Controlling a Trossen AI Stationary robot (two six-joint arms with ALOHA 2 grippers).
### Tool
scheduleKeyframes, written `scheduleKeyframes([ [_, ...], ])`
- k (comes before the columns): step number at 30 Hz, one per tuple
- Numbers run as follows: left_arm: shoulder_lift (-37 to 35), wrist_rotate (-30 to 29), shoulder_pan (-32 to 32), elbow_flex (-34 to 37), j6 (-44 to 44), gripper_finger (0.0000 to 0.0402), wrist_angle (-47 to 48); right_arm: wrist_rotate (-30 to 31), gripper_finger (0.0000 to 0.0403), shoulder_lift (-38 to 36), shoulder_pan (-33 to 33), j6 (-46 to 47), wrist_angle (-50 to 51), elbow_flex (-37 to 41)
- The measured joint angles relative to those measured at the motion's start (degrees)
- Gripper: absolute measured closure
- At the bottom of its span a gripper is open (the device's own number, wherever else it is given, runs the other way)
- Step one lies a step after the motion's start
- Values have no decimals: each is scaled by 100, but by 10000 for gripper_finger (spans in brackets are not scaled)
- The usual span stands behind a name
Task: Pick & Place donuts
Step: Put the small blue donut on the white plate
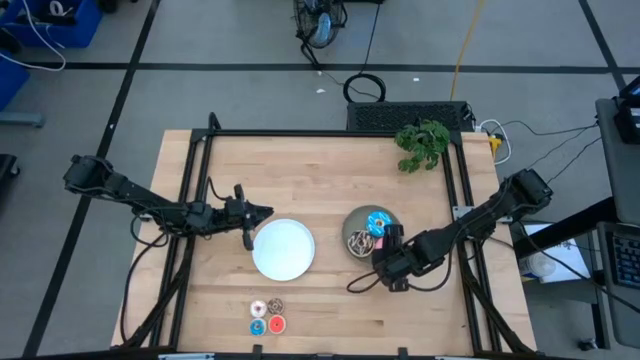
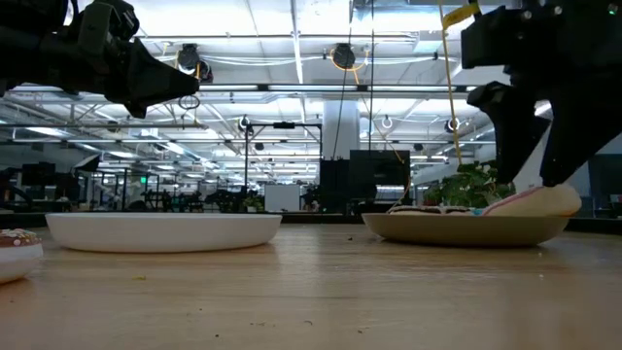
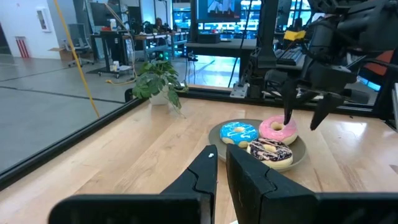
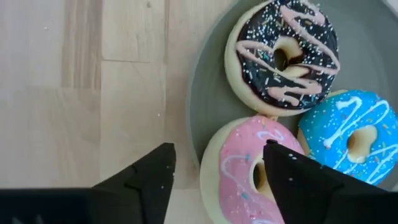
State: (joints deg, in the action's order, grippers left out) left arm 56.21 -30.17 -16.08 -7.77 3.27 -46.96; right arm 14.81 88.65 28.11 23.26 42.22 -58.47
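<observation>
Right now the right hand (image 4: 214, 171) is hovering just above the grey-green plate (image 1: 352, 228), its two fingers spread apart and gripping nothing. One finger (image 4: 146, 177) is hanging over bare wood just outside the plate's rim, the other (image 4: 298, 177) is hanging over the pink donut (image 4: 239, 171). In the left wrist view the same hand (image 3: 305, 118) is showing as two dark prongs, one in front of the pink donut (image 3: 278, 129) and the other to the right of it, without closing on it.

Three larger donuts are lying on the grey-green plate (image 3: 217, 132), packed close together: the pink one at the rim on the side of the right arm, the blue sprinkled donut (image 4: 354, 140) beside it, and the brown drizzled donut (image 4: 286, 53) touching both.

Four tiny donuts are sitting in a tight square cluster on the tabletop (image 1: 320, 160) near its front edge, well apart from both plates: white (image 1: 258, 308), brown (image 1: 275, 304), blue (image 1: 257, 326) and red (image 1: 276, 323).

The round white plate (image 1: 283, 248) is lying between the two arms, bare. The left hand (image 1: 245, 213) is waiting in the air just beside the white plate, away from the grey-green one; its fingers (image 3: 205, 171) are nearly together with a narrow gap between them, holding nothing.

A small green plant (image 1: 422, 143) is standing at the far right corner of the tabletop.
</observation>
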Motion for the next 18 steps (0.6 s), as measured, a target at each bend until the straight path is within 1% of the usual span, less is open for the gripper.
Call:
scheduleKeyframes([
  [3,1,0,0,0,-1,360,0,-13,166,-13,-1,-3,25,-147],
  [6,0,0,0,0,0,360,0,-16,171,-191,25,11,-103,-290],
  [9,0,0,-1,0,0,360,2,-11,195,-663,176,-311,-932,-295],
  [11,2,0,-2,0,-2,360,23,18,223,-1098,367,-712,-1430,-286],
  [12,1,0,-2,0,-2,360,24,59,241,-1352,466,-908,-1505,-284],
  [16,0,0,-2,0,0,360,42,722,331,-2550,948,-1369,-1363,-249],
  [18,0,1,-2,0,-2,360,45,1020,379,-3214,1193,-1505,-1381,-110],
])
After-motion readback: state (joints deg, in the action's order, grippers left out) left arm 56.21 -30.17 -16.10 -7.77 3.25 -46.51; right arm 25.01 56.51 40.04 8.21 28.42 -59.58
